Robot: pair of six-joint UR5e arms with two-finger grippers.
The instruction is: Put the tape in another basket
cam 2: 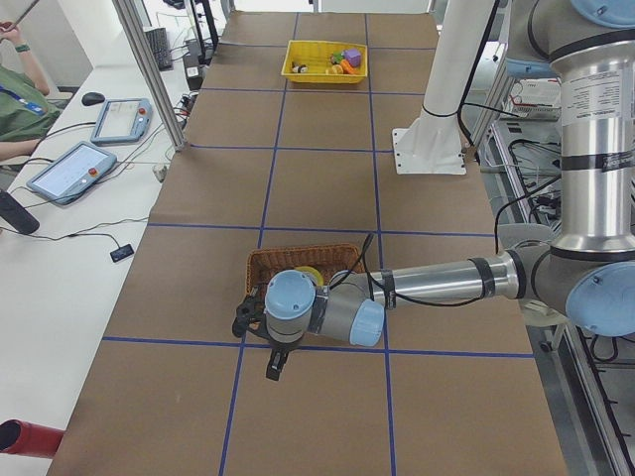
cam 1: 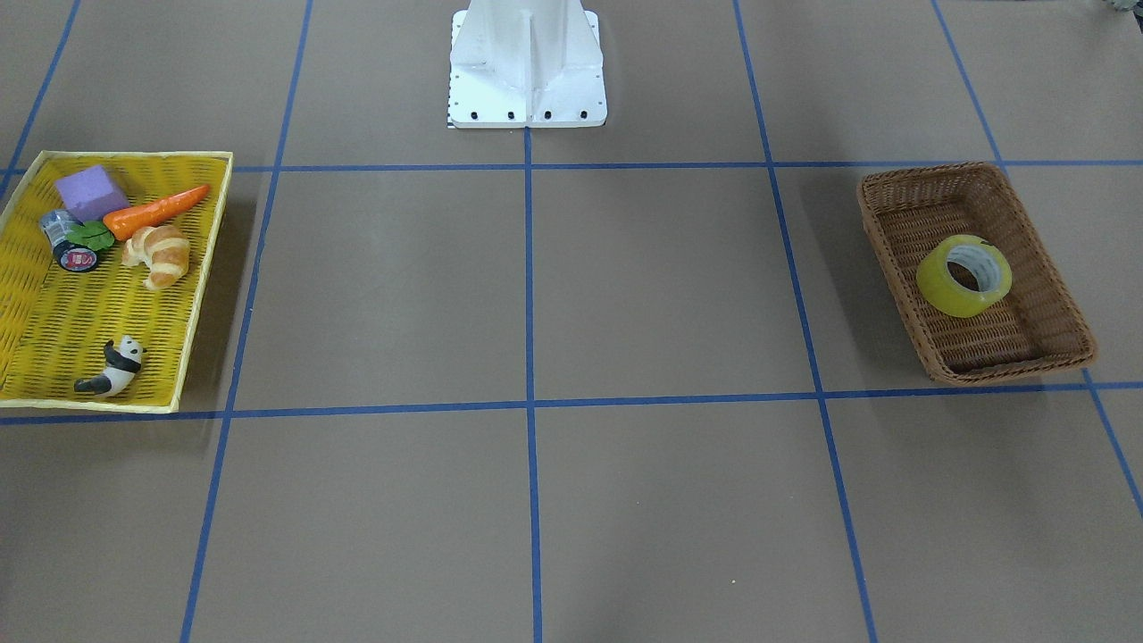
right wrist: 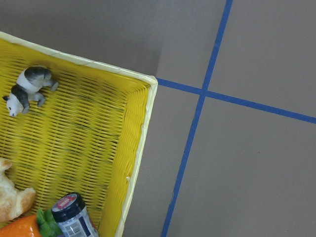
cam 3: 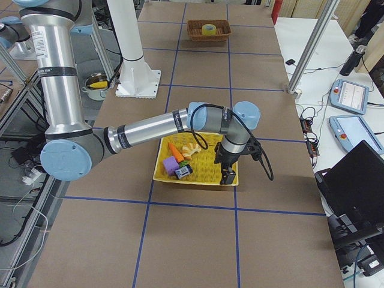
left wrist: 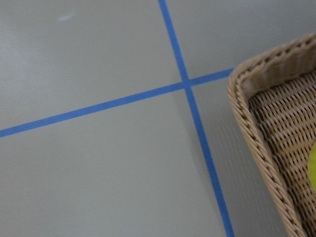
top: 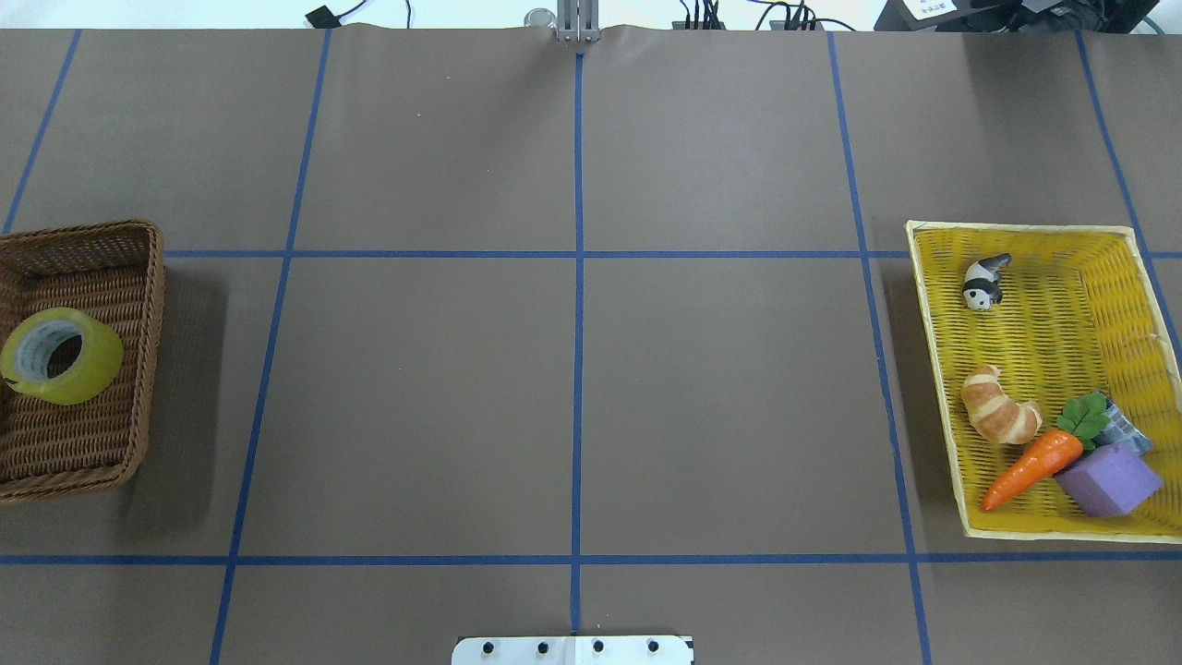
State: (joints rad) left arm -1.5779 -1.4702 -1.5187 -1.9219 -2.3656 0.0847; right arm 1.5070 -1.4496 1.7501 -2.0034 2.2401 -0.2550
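1. The table [cam 1: 393, 286] is covered in brown paper and marked into squares with blue tape lines. The robot's white base [cam 1: 527, 62] stands at its middle edge.
2. The tape [cam 1: 964, 275] lies inside the brown basket [cam 1: 893, 223], on the robot's left side of the table. The roll sits tilted near the middle of the basket floor, and its whitish core opening is visible from above. Nothing else shows in this basket.
3. The yellow tray [cam 1: 54, 321] sits on the robot's right side, well apart from the basket.
4. The tray holds a purple block [cam 1: 89, 190], a carrot [cam 1: 156, 211], a croissant [cam 1: 159, 254] and a dark can [cam 1: 70, 243] bunched at the end nearer the robot. A panda figure [cam 1: 114, 366] lies alone toward the far end.
5. The carrot's green leaves touch the can, and the croissant lies just beside the carrot.
6. The left gripper [cam 2: 276, 365] shows only in the side view. It hangs over the table just beyond the basket's outer end, close to a blue line. Its jaws are open. Its wrist camera sees a basket corner and a sliver of yellow at the frame edge.
7. The right gripper [cam 3: 228, 175] also shows only in the side view, hanging over the tray's outer rim. Its jaws are open too. Its wrist camera sees the tray corner with the panda figure and the can.
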